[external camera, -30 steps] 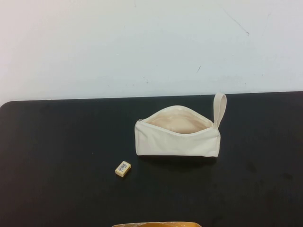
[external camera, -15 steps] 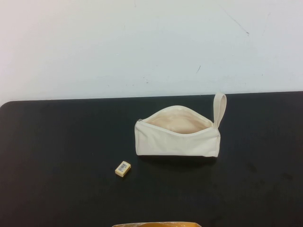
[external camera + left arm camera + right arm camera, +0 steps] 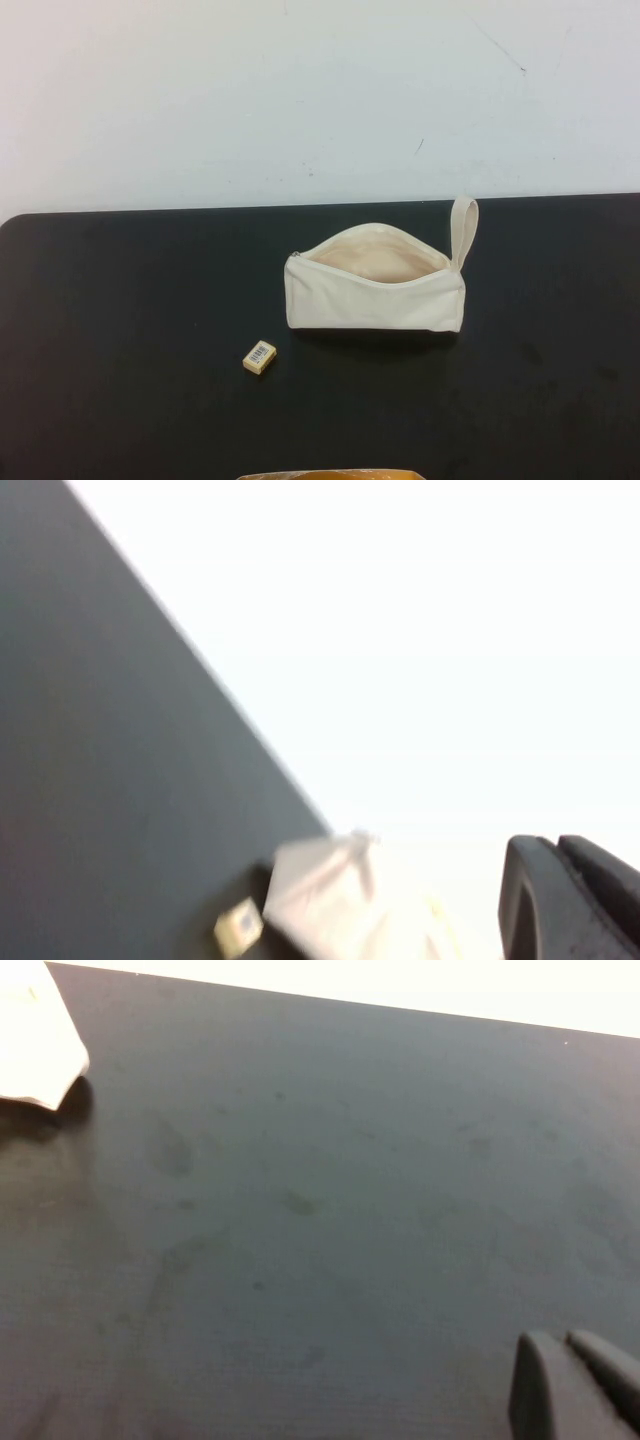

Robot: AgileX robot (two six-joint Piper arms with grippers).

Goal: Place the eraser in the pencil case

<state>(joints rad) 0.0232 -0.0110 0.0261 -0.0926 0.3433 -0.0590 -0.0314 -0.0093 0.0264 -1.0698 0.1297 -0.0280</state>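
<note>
one eraser lies flat on the black table, near and front-left of the one pencil case, long axis angled toward it, barcode up. the case lies unzipped, loop at its right end. left gripper and right gripper show only fingertip edges, well apart from both, holding nothing seen; opening cannot be told.
</note>
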